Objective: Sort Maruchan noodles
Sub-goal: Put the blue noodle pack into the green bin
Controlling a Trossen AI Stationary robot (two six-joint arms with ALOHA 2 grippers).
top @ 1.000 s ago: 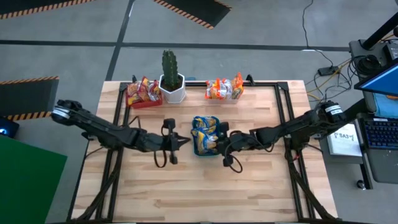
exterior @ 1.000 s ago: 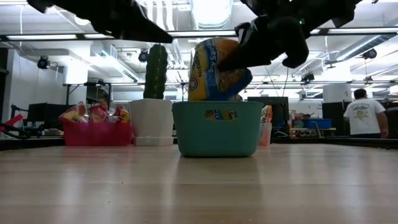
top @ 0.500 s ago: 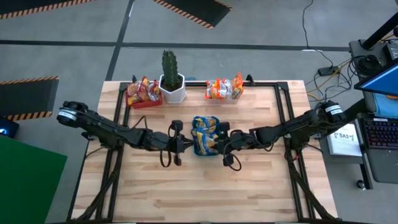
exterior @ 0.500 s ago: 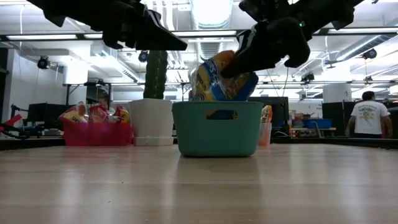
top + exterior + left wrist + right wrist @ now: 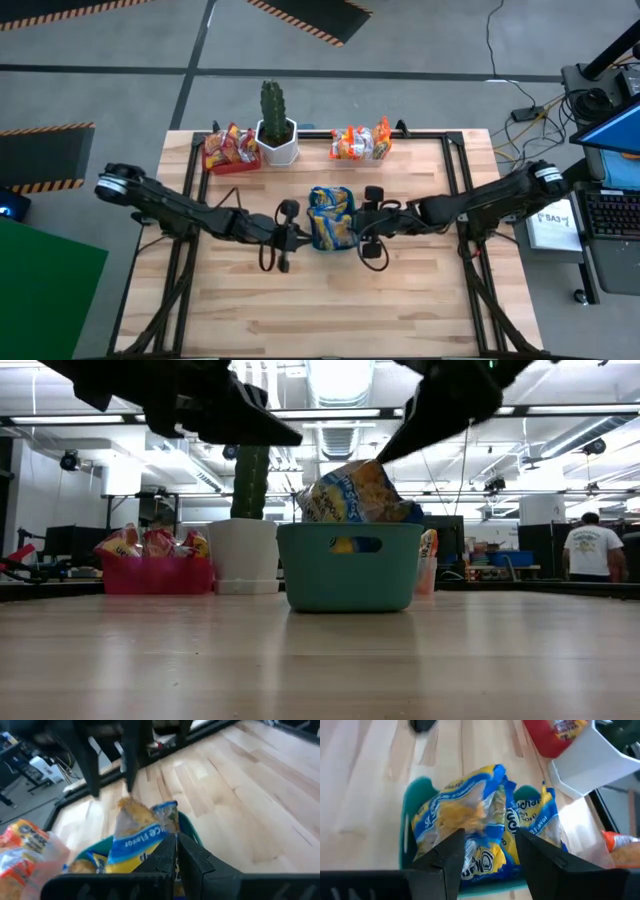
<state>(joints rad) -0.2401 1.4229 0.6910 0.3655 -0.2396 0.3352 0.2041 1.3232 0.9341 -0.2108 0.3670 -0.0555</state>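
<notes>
High view — wooden table (image 5: 400, 300). At its centre, a green tray (image 5: 331, 243) filled with yellow-blue Maruchan noodle packets (image 5: 331, 215). The left gripper (image 5: 303, 238) sits just beside the tray's left edge; the right gripper (image 5: 352, 222) just beside its right edge. Along the far edge: a pink tray (image 5: 232, 163) with white-red packets (image 5: 229, 146), a cactus in a white pot (image 5: 275, 128), and a clear tray with orange-red packets (image 5: 360, 142).

Low view — the green tray (image 5: 348, 568) stands on the table, yellow-blue packets (image 5: 352, 495) rising above its rim. Both arms come in from above, neither touching the packets. The pink tray (image 5: 155, 575) and cactus pot (image 5: 243, 555) stand behind to one side. A person in a white shirt (image 5: 584, 549) stands in the room beyond.

Left wrist view — the left gripper (image 5: 177, 851), fingers pressed together with nothing between them, hovers just over a yellow-blue packet (image 5: 135, 837) in the tray.

Right wrist view — the right gripper (image 5: 489, 847), fingers spread apart and holding nothing, hangs above the crumpled yellow-blue packets (image 5: 470, 817) in the green tray (image 5: 412, 800).
</notes>
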